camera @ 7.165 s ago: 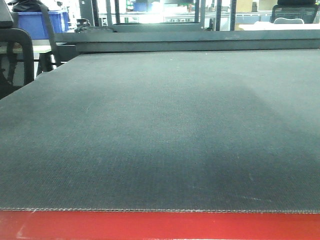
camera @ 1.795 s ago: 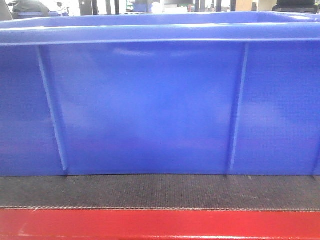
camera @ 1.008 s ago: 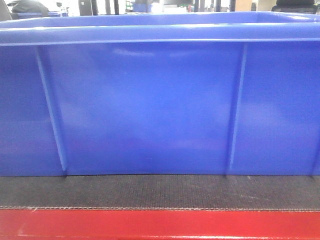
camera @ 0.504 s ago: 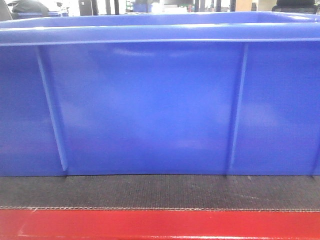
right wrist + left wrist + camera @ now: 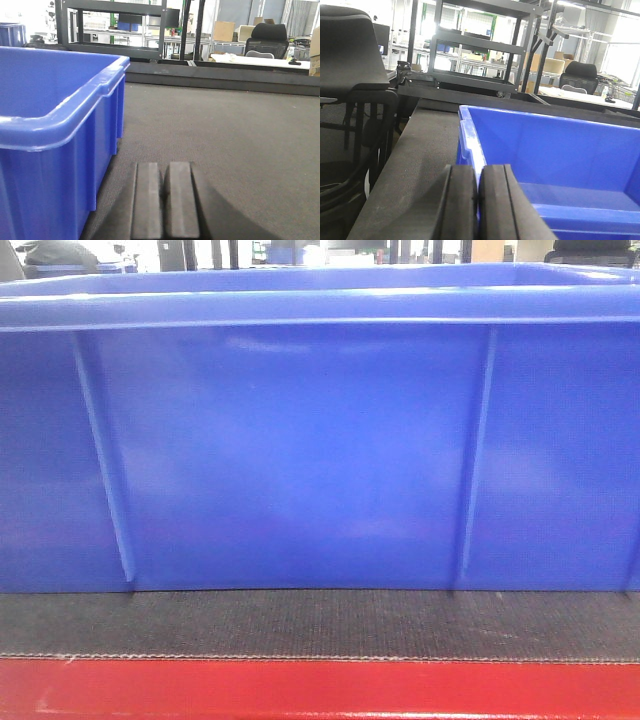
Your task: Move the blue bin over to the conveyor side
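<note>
The blue bin [image 5: 300, 450] sits upright on the conveyor [image 5: 320, 625], its long ribbed wall filling the front view, with a narrow strip of dark woven belt and then the red frame edge [image 5: 320, 690] showing below it.

The left gripper [image 5: 478, 200] reaches in low and level at the bin's left end, its jaws pressed together with the two dark pads touching. The bin's rolled rim [image 5: 470, 145] runs straight away from the seam between them; whether the pads pinch the rim cannot be told.

The right gripper [image 5: 164, 205] hangs low over the belt just beside the bin's right end wall [image 5: 55, 165], pointing along the belt. Its jaws are likewise closed, pad against pad, holding nothing, and stand apart from the bin.

Behind the belt stand a dark metal rack [image 5: 480, 45] and an office chair [image 5: 270, 37].
</note>
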You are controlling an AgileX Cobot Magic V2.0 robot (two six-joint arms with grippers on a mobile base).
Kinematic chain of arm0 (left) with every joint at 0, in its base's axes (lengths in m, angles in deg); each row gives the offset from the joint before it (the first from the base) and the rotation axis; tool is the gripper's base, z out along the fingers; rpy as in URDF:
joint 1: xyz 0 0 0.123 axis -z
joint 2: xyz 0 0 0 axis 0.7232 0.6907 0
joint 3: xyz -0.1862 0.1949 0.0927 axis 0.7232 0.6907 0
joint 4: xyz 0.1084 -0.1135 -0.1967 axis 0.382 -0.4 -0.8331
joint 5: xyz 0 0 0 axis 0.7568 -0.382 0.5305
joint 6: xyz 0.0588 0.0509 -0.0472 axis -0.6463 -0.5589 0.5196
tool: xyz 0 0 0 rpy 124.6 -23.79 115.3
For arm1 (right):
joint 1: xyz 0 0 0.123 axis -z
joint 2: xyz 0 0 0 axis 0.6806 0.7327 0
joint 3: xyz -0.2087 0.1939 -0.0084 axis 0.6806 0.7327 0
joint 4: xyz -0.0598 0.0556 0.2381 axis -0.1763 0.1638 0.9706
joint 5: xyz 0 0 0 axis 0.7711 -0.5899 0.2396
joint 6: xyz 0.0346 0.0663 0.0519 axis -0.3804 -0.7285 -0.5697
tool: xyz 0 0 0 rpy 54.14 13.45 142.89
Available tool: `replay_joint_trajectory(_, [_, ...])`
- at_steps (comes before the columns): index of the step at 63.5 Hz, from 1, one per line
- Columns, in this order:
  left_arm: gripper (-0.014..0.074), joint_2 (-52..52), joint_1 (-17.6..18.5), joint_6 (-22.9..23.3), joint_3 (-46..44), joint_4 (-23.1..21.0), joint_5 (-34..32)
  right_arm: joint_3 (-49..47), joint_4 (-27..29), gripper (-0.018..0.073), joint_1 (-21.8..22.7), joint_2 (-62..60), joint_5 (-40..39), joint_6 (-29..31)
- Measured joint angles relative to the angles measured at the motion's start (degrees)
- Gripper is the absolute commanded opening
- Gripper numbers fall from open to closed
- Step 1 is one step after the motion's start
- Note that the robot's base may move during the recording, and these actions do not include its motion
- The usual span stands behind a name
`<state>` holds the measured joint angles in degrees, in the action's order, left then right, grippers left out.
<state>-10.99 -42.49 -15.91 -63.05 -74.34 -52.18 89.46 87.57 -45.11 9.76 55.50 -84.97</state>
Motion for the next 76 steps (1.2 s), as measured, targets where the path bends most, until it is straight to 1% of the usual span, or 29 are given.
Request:
replay_joint_trajectory(50, [0.0011,0.0,0.0,0.0,0.1,0.0,-0.2,0.0,-0.3,-0.0088,0.0,0.0,-0.3,-0.3])
replay_joint_trajectory(53, [0.0011,0.0,-0.1,0.0,0.4,0.8,-0.5,0.0,-0.3,-0.0088,0.0,0.0,-0.3,-0.3])
replay_joint_trajectory(56, [0.0011,0.0,-0.5,0.0,1.3,2.2,-1.3,0.0,-0.3,-0.0088,0.0,0.0,-0.3,-0.3])
replay_joint_trajectory(60, [0.0011,0.0,-1.6,-0.7,3.5,3.5,-4.3,0.0,-0.3,-0.0088,0.0,0.0,-0.4,-0.3])
replay_joint_trajectory(67, [0.0011,0.0,-3.4,-2.1,9.1,3.5,-9.5,0.0,-0.3,-0.0088,0.0,0.0,-0.4,-0.4])
replay_joint_trajectory(76, [0.0011,0.0,-4.5,-2.4,12.7,3.1,-9.6,0.0,-0.3,-0.0088,0.0,0.0,-0.4,-0.4])
